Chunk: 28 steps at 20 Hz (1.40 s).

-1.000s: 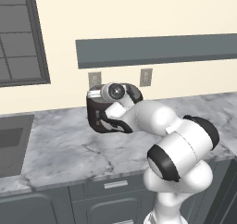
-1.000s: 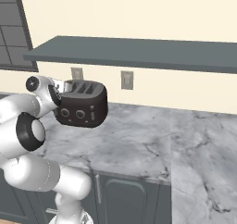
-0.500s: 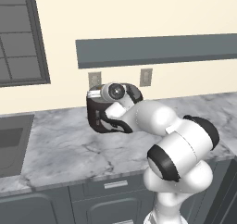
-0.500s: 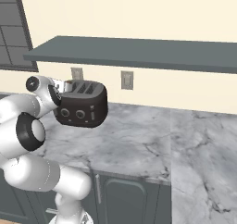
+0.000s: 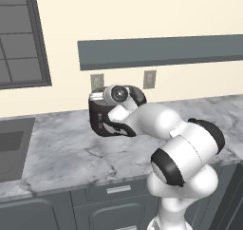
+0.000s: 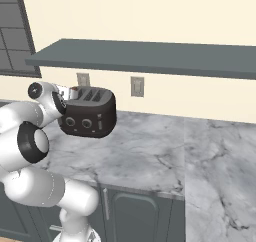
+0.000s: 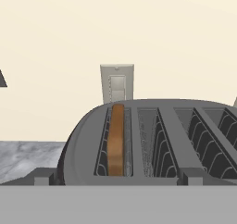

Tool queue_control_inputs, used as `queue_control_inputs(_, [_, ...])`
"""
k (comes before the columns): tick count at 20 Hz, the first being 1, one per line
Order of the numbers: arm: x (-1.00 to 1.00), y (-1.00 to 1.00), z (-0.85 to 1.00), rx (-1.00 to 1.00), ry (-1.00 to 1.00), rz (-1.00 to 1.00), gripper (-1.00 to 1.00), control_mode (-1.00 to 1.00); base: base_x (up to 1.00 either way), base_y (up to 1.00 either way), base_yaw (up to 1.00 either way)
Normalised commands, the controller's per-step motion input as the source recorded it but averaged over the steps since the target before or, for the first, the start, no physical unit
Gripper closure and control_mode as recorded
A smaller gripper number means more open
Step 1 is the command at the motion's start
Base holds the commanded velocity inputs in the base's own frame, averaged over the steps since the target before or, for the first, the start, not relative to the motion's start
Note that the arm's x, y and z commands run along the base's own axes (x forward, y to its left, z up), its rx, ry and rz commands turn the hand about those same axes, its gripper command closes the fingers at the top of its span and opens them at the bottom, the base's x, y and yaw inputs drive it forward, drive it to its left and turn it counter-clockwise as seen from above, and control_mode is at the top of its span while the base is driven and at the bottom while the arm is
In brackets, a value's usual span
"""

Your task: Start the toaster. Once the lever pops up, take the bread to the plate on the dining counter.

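The toaster (image 6: 88,118) stands on the marble worktop (image 6: 150,156) against the wall, its two round knobs facing the right base view. The bread (image 7: 116,140) stands on edge in the leftmost slot of the toaster (image 7: 162,126), its tan top a little above the slot. My gripper (image 6: 65,92) hovers at the toaster's upper left end, level with its slotted top, and reads as open with nothing in it. In the left base view my hand and forearm cover much of the toaster (image 5: 97,120). The plate and the dining counter are out of view.
A grey shelf (image 6: 150,56) runs along the wall above the toaster. Two wall outlets (image 6: 136,86) sit behind it. A sink (image 5: 12,146) lies at the worktop's left end, below a window (image 5: 19,34). Bare marble stretches to the right of the toaster.
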Motion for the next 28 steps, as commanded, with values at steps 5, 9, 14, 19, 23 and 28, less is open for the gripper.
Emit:
queue_control_inputs(5, [0.00, 0.00, 0.00, 0.00, 0.00, 0.00, -1.00, -1.00, 0.00, 0.00, 0.00])
queue_control_inputs(9, [0.00, 0.00, 0.00, 0.00, 0.00, 0.00, -1.00, -1.00, 0.00, 0.00, 0.00])
queue_control_inputs(14, [0.00, 0.00, 0.00, 0.00, 0.00, 0.00, -1.00, -1.00, 0.00, 0.00, 0.00])
queue_control_inputs(19, [0.00, 0.00, 0.00, 0.00, 0.00, 0.00, -1.00, -1.00, 0.00, 0.00, 0.00])
queue_control_inputs(23, [0.00, 0.00, 0.00, 0.00, 0.00, 0.00, -1.00, -1.00, 0.00, 0.00, 0.00])
queue_control_inputs(28, [0.00, 0.00, 0.00, 0.00, 0.00, 0.00, -1.00, -1.00, 0.00, 0.00, 0.00])
